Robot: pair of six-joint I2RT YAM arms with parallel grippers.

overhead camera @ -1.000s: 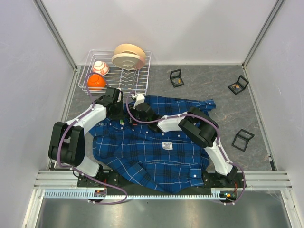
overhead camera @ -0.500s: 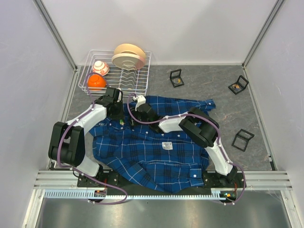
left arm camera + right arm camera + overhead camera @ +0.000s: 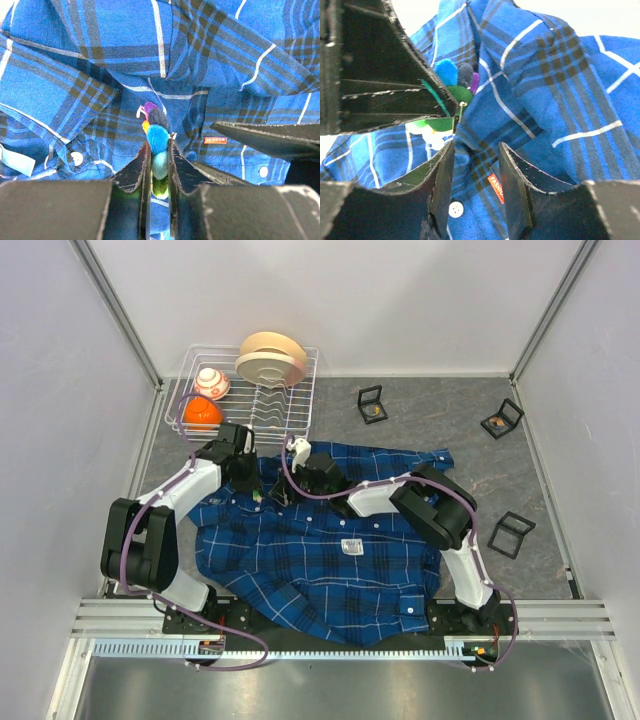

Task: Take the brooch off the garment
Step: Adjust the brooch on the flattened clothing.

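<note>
Holds the brooch (image 3: 158, 136) clenched in the left gripper (image 3: 159, 144), nothing in the right gripper (image 3: 476, 145); next needs a steady pull apart.

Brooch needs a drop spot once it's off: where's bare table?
Bare table lies between the far-middle case and the far-right case, also between the shirt and the nearer right case. Crowded by the rack, where the left claw and right claw meet at the brooch.
</note>
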